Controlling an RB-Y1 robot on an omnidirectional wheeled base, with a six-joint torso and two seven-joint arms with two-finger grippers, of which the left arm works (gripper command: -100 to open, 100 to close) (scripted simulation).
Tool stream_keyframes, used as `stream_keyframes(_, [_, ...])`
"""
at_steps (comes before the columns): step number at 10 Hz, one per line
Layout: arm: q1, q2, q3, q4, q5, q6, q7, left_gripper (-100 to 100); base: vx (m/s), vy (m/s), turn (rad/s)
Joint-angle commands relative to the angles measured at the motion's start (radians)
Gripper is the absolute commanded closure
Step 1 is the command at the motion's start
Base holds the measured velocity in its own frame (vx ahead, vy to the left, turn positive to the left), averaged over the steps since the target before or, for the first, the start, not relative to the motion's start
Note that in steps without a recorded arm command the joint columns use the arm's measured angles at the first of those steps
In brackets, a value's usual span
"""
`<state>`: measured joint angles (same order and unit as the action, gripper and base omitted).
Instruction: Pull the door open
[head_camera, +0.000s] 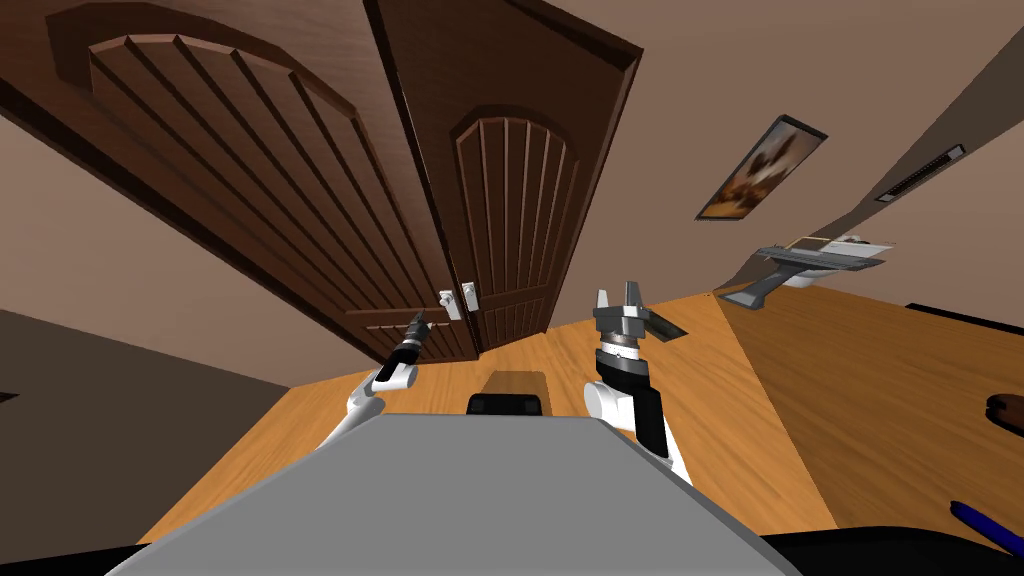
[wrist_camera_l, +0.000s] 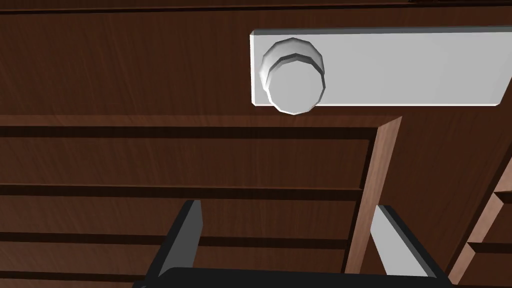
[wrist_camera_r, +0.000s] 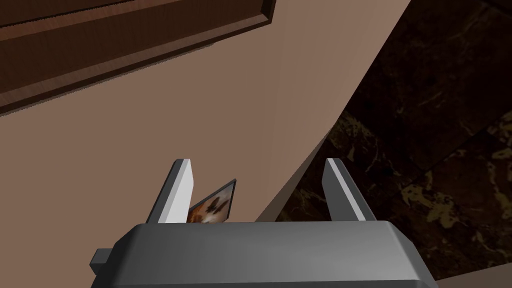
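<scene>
L gripper (wrist_camera_l: 287, 210) fingers wide, near knob (wrist_camera_l: 294, 82), not touching | white plate (wrist_camera_l: 410, 67) behind knob, door (wrist_camera_l: 125, 65) slats beside | R gripper (head_camera: 618, 297) well apart from knob, fingers wide

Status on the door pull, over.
Left hand open, short of the white door knob, no grip yet. Right hand open, holding nothing. Nothing between left hand and knob.

L arm (head_camera: 393, 377) wht, blk wrist | R arm (head_camera: 612, 402) wht/blk | jaws lt-grey blades
</scene>
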<state>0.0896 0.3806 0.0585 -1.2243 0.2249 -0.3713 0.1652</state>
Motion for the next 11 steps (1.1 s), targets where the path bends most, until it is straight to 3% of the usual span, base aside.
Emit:
stream_keyframes(1, [-0.002,0.0,0.012,0.014,-0.001,-0.002,-0.004,-100,0.13,0.131,0.018])
stream_keyframes(3, [-0.012,-0.004,0.018,0.026,-0.002,-0.003,-0.009,-100,0.197,0.093,-0.018])
stream_keyframes(5, [-0.037,-0.017,0.007,0.024,-0.006,-0.005,-0.011,-100,0.244,-0.082,-0.148])
stream_keyframes(6, [-0.034,-0.004,0.01,0.037,-0.003,-0.008,-0.005,-100,0.109,-0.068,-0.037])
stream_keyframes(7, [-0.034,-0.004,0.01,0.037,-0.003,-0.008,-0.005,100,-0.011,0.012,0.04])
stream_keyframes(11, [-0.034,-0.004,0.01,0.037,-0.003,-0.008,-0.005,100,-0.027,0.013,-0.008])
